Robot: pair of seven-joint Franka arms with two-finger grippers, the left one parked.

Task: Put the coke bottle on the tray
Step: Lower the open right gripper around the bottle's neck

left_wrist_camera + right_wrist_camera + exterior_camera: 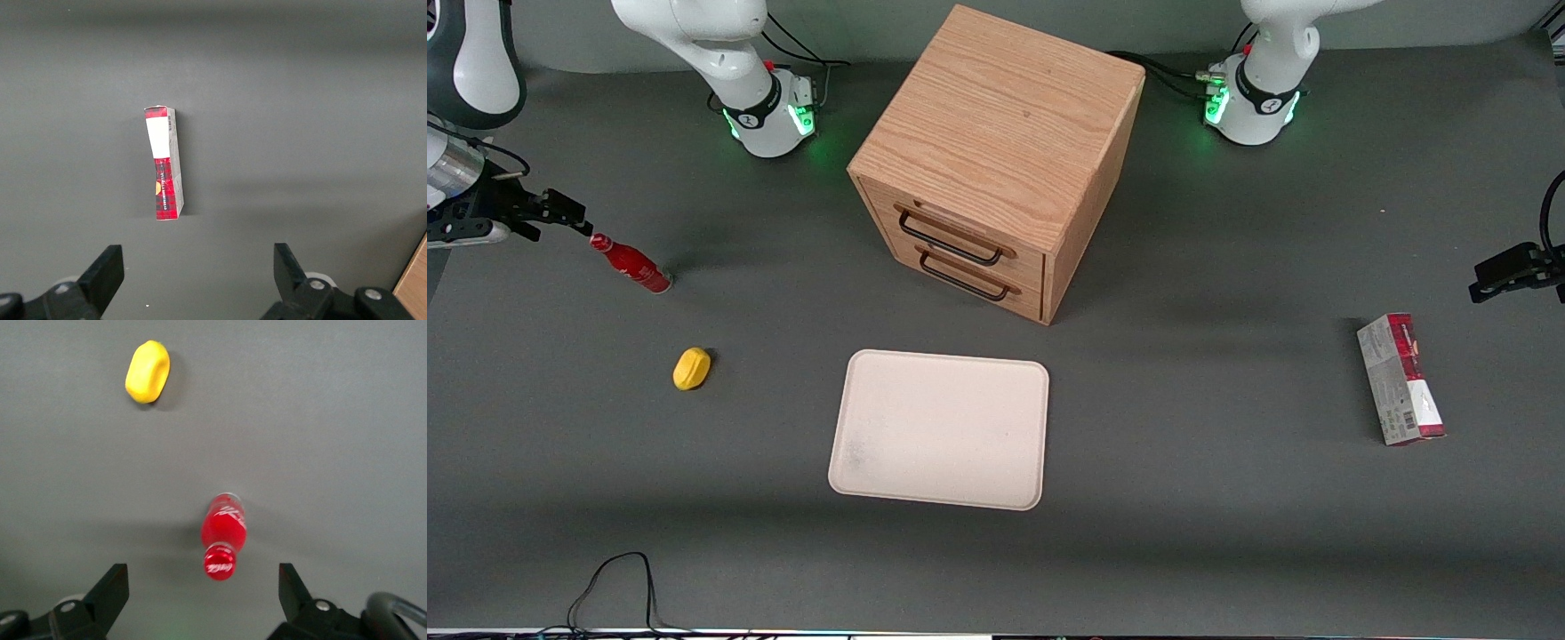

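Observation:
The coke bottle is small, slim and all red with a red cap. It stands upright on the grey table toward the working arm's end. In the right wrist view the coke bottle shows from above, cap toward the camera. My right gripper hovers well above the cap, open and empty. Its fingers stand wide apart, and the gripper has the cap close to the line between them. The cream tray lies empty at the table's middle, nearer the front camera than the bottle.
A wooden two-drawer cabinet stands farther from the front camera than the tray. A yellow object lies near the bottle, also seen from the right wrist. A red-and-grey carton lies toward the parked arm's end, in the left wrist view too.

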